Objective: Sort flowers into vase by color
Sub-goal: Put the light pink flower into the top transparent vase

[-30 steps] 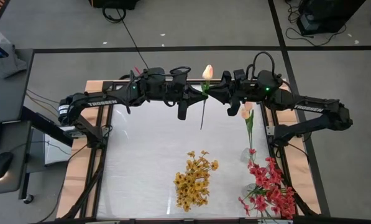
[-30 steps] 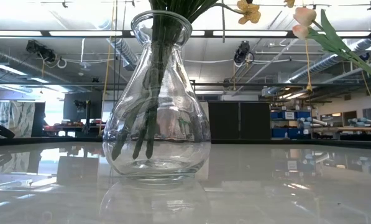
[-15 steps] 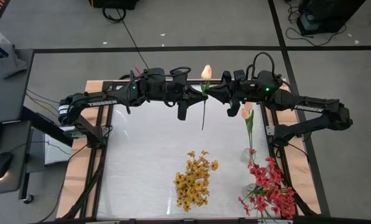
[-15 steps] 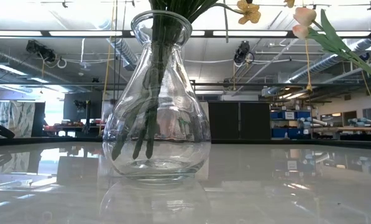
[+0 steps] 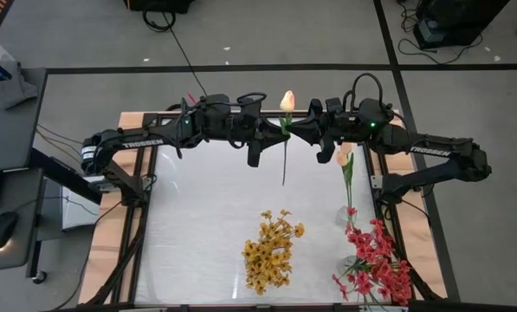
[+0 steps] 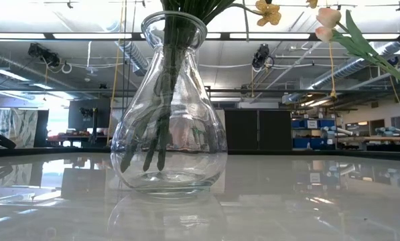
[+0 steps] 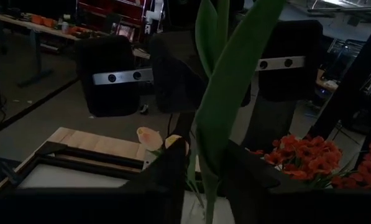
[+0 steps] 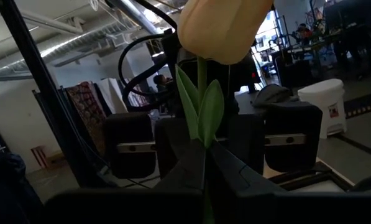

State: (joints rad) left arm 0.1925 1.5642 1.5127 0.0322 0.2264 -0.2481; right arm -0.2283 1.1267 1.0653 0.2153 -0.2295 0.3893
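Presently the right gripper [image 5: 294, 128] is pinched tight on the stem of a peach tulip [image 5: 287, 101] at the far middle of the worktop [image 5: 197, 225], just under the bud; in its own wrist view the leaves rise straight out from between the pressed fingers [image 8: 191, 168]. The left gripper [image 5: 271, 132] sits on the opposite side of the same stem, with the two grippers nose to nose. From its wrist view the stem and a broad leaf pass between its fingers [image 7: 173, 168], but whether they grip or stand slightly spread I cannot tell. The stem hangs downward from the grip point, clear of the worktop surface. Nearer the camera side, a yellow bunch [image 5: 271, 250] stands in a clear glass vase [image 6: 168, 114], its stems visible through the glass. A red bunch [image 5: 378, 264] stands at the right near corner, its vase largely hidden beneath the blooms. Two more peach tulips [image 5: 344, 154] already stand upright near the right edge, apparently in a container that cannot be clearly made out. In my judgement the sort is nearly complete: yellow and red are placed, two peach are placed, and the held tulip remains to be carried to join them. No loose flowers are seen lying on the worktop.
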